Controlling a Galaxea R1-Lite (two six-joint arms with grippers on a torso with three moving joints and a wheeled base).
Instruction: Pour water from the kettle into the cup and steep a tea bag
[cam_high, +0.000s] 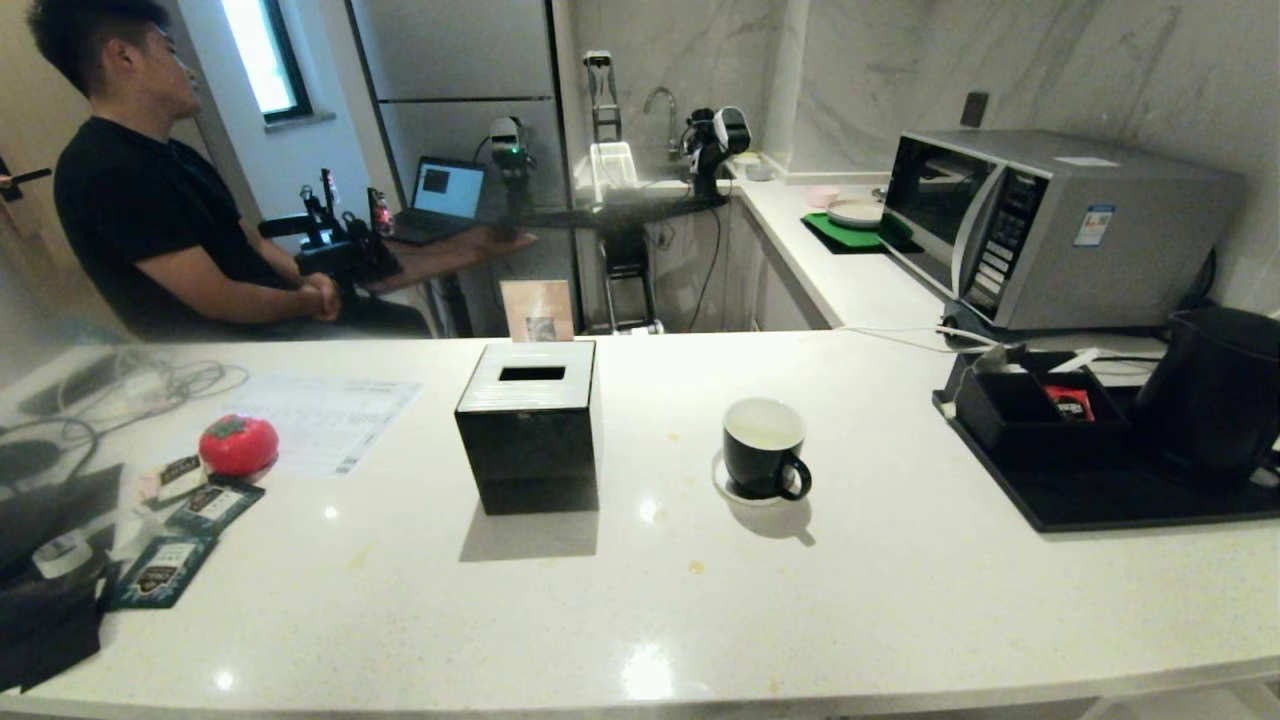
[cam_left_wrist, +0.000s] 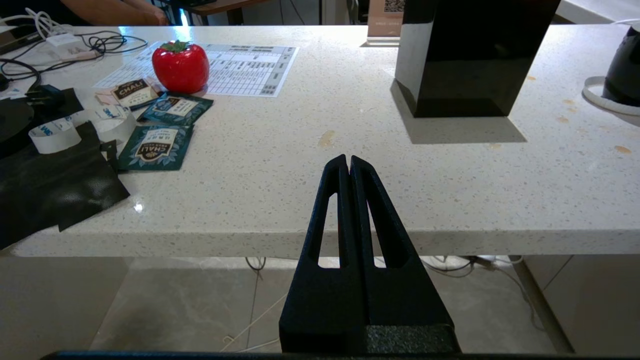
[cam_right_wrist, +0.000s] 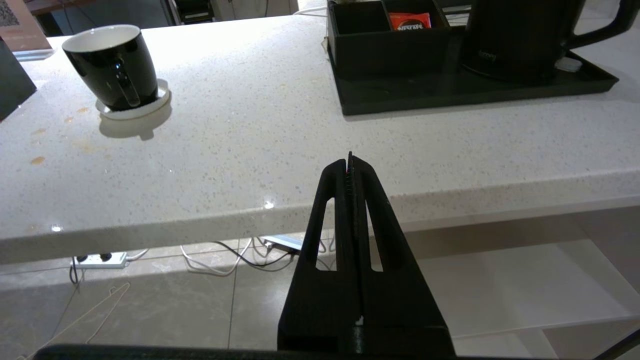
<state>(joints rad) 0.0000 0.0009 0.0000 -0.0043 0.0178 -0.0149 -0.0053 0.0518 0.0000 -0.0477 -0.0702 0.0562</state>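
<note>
Nothing is started: both my left tool (cam_left_wrist: 348, 162) and right tool (cam_right_wrist: 349, 162) are pressed together before the counter (cam_high: 850, 600), so next I must reach the kettle (cam_high: 1215, 390) handle to fill the cup (cam_high: 763, 447).

The kettle (cam_high: 1215, 390) is showing matte black on a black tray (cam_high: 1120, 500), while the cup (cam_high: 764, 447) is showing glossy black outside and white inside on a white saucer (cam_high: 722, 482). The counter (cam_high: 700, 600) is showing white with fine speckles and a few brownish stains, and the tissue box (cam_high: 528, 425) is showing black. A red tomato-shaped object (cam_high: 238, 444) with a green top is sitting by teal sachets (cam_high: 190, 535) with white-and-dark labels, and both grippers, left (cam_left_wrist: 348, 161) and right (cam_right_wrist: 349, 162), are showing black.
</note>
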